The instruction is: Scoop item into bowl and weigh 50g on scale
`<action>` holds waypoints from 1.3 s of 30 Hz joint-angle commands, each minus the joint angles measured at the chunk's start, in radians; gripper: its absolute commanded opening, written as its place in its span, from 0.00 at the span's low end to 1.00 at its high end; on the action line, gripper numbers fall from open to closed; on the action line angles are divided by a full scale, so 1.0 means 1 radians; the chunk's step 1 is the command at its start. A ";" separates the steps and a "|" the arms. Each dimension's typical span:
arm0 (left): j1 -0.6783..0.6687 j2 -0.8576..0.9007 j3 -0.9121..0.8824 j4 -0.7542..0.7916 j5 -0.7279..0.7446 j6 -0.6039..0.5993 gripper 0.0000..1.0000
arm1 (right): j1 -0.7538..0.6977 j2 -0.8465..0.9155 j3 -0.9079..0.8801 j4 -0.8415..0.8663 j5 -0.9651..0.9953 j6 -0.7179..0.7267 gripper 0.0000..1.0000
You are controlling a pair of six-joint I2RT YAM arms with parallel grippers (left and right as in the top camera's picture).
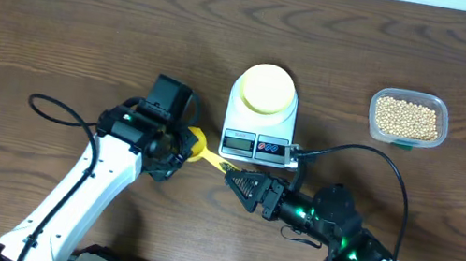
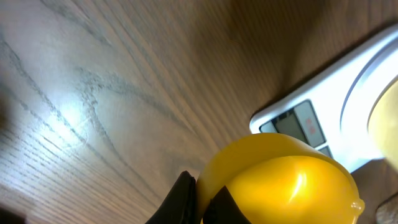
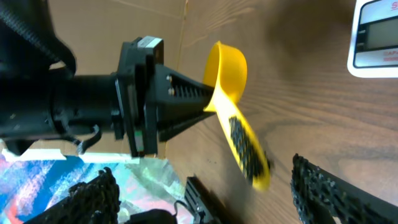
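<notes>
A bright yellow scoop [image 1: 199, 147] hangs well above the table in front of the scale [image 1: 258, 133], with my left gripper [image 1: 183, 146] shut on its cup. In the left wrist view the black fingers [image 2: 184, 198] pinch the cup's rim [image 2: 280, 180]. The handle [image 3: 244, 143] points toward my right gripper [image 3: 202, 173], which is open with the handle's end between its fingers, touching neither. The pale-yellow bowl [image 1: 266, 89] stands on the scale. The beans [image 1: 407, 117] lie in a clear tub at the right.
The clear tub [image 1: 441, 110] sits at the table's back right, apart from the scale. A black cable [image 1: 371, 154] loops from the right arm across the table toward the scale's front corner. The scale's display [image 2: 300, 121] faces both grippers.
</notes>
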 commanded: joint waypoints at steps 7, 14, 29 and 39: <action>-0.092 -0.001 0.007 0.038 -0.004 -0.050 0.07 | 0.010 0.068 0.012 0.037 0.019 0.116 0.66; -0.134 0.000 0.007 0.058 -0.004 -0.050 0.07 | 0.010 0.068 0.013 0.079 0.011 0.116 0.50; -0.147 0.000 0.007 0.063 0.037 -0.050 0.07 | 0.010 0.068 0.013 0.078 0.013 0.116 0.32; -0.147 0.000 0.007 0.062 0.045 -0.050 0.07 | 0.010 0.068 0.013 0.078 0.036 0.115 0.21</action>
